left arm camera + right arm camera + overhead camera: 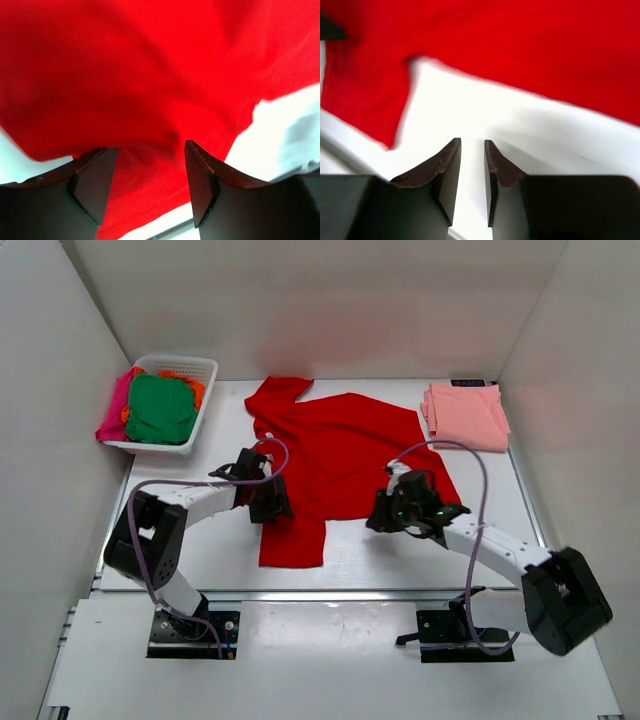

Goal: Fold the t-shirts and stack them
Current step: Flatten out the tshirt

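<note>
Red tee (340, 455) is spread flat mid-table (360, 560). Left gripper (150, 150) is held over its cloth, fingers wide apart. Right gripper (472, 145) is held beside its hem, fingers narrowly apart, nothing clamped.

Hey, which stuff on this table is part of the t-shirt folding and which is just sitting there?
Job: red t-shirt, folded pink t-shirt, green t-shirt, orange t-shirt, magenta t-shirt.
Lying about: white basket holding the last three; small dark object at the far edge.
</note>
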Robot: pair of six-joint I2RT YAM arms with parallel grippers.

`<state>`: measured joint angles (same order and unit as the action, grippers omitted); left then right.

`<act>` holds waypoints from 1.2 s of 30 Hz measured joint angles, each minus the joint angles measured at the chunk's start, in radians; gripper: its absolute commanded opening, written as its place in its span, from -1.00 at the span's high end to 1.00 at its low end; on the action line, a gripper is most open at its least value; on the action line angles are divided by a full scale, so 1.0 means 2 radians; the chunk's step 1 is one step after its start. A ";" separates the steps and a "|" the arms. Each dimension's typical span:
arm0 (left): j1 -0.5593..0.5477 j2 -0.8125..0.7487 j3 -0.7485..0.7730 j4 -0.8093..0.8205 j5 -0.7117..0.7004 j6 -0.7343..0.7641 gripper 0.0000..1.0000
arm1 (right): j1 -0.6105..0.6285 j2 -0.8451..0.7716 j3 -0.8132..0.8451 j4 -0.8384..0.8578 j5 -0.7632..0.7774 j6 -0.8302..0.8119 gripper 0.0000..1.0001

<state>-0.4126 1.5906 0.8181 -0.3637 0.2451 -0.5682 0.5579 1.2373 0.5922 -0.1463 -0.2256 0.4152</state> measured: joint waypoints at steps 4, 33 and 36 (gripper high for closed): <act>0.020 0.056 0.063 0.000 0.001 0.010 -0.35 | -0.135 -0.064 -0.032 -0.007 -0.002 -0.017 0.43; 0.106 -0.120 -0.044 -0.114 -0.097 0.084 -0.82 | -0.306 -0.076 -0.013 -0.057 0.025 -0.064 -0.26; 0.106 -0.119 -0.071 -0.116 -0.113 0.078 -0.79 | -0.306 -0.079 -0.015 -0.057 0.018 -0.063 -0.26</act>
<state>-0.1997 1.3529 0.6765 -0.5964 0.0200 -0.4122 -0.0536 1.0801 0.5621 -0.2607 -0.1890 0.2886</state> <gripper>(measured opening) 0.910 0.631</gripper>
